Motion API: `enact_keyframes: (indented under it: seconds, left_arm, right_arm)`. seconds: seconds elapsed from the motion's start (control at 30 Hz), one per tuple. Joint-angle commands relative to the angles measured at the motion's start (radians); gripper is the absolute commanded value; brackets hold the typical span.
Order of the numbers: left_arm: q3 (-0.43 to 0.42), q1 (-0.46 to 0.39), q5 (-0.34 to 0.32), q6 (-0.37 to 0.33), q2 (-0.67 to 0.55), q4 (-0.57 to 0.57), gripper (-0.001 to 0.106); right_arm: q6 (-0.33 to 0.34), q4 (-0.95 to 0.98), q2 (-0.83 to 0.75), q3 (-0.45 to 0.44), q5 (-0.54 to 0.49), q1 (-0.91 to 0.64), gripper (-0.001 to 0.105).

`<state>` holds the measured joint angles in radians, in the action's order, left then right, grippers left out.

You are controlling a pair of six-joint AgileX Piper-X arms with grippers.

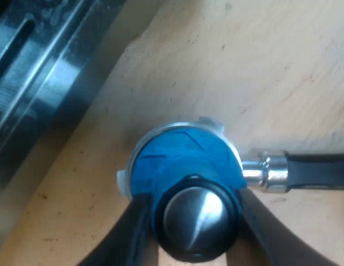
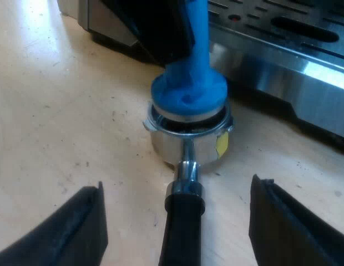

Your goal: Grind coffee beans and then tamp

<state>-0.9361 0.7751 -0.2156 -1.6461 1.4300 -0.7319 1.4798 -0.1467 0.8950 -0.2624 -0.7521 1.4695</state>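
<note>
left wrist view: left gripper (image 1: 195, 221) is closed onto the tamper (image 1: 183, 160), one black finger on each side of its dark, metal-capped knob. the blue body sits down inside the holder (image 1: 177, 126), which stands on the wooden table (image 1: 261, 66). the handle (image 1: 316, 173) sticks straight out sideways from the basket. the espresso machine (image 1: 39, 72) is near, its metal edge just apart from the basket.

right wrist view: right gripper (image 2: 177, 183) is spread wide and holds nothing. the handle (image 2: 183, 233) runs back between its fingers, touching neither. the holder (image 2: 186, 141), with a yellow sticker (image 2: 222, 144) on its wall, lies on the far side of those fingers, the tamper (image 2: 188, 91) seated in its rim and the left gripper (image 2: 155, 27) above it on the stem. the machine (image 2: 283, 50) stands beyond.

judgement: tamping is in hand. the press goes straight down through the upright tamper, at right angles to the handle's long axis. the right gripper is the nearer to the handle and already lined up along it; closing there would steady the holder.
</note>
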Motion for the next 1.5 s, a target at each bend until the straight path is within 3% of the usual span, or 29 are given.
enact_keyframes:
  seconds: [0.03, 0.57, 0.87, 1.3, 1.37, 1.5]
  left_arm:
    - [-0.010, 0.002, 0.019, -0.001, 0.015, 0.012, 0.000]
    - [-0.006, 0.002, 0.017, -0.001, 0.063, 0.032, 0.000]
    - [0.014, 0.002, -0.005, -0.001, 0.121, -0.013, 0.000]
    - [-0.063, 0.002, 0.005, -0.001, -0.018, -0.045, 0.000]
    - [-0.064, 0.002, 0.049, -0.001, -0.051, -0.071, 0.000]
    - [-0.064, -0.017, 0.054, -0.001, -0.098, -0.126, 0.000]
  right_arm:
    - [0.006, -0.006, -0.005, 0.001, -0.007, 0.001, 0.058]
    - [0.006, -0.006, -0.005, 0.001, -0.007, 0.001, 0.058]
    - [0.006, -0.006, -0.005, 0.001, -0.015, 0.001, 0.058]
    - [0.021, -0.006, -0.005, -0.003, -0.012, 0.001, 0.058]
    - [0.027, -0.009, -0.005, -0.010, -0.004, 0.001, 0.058]
    - [0.072, -0.002, -0.005, -0.040, 0.068, 0.001, 0.058]
